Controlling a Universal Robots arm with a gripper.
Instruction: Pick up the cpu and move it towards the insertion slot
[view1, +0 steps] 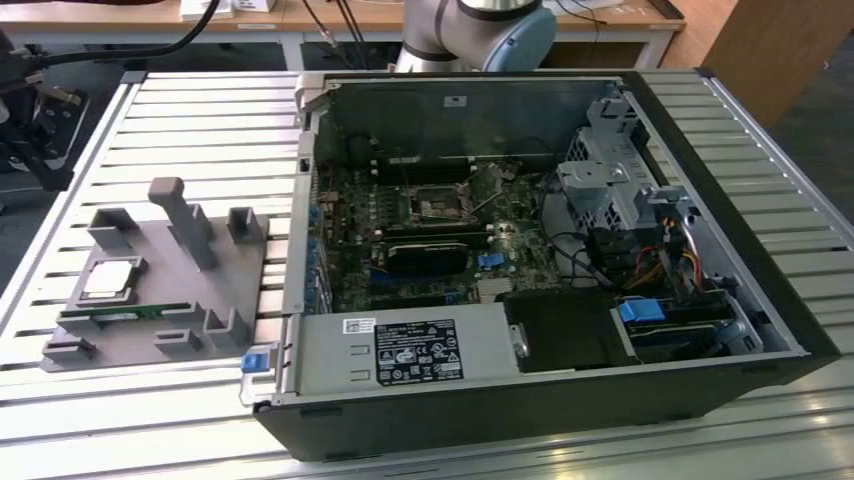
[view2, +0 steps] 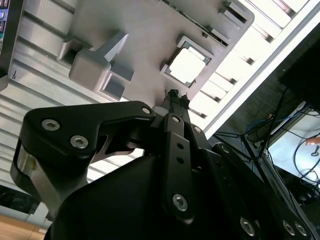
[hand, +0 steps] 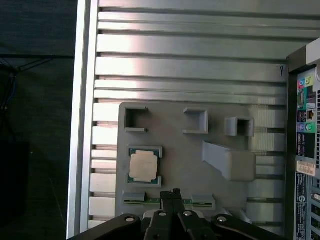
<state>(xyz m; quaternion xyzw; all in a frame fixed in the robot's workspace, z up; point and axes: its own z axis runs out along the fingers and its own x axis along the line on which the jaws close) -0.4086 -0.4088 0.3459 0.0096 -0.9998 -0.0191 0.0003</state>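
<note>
End effector (hand: 174, 192) clenched empty near memory stick (hand: 133, 202) and cpu (hand: 144, 166) on gray fixture (hand: 185, 150).

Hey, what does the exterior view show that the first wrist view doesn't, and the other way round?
Exterior view: the computer case's open inside, with the insertion slot on its board. First wrist view: the gripper, shut and empty, above the grey tray's edge by the memory stick. Both: the cpu seated in its pocket on that tray, with the memory stick beside it.
</note>
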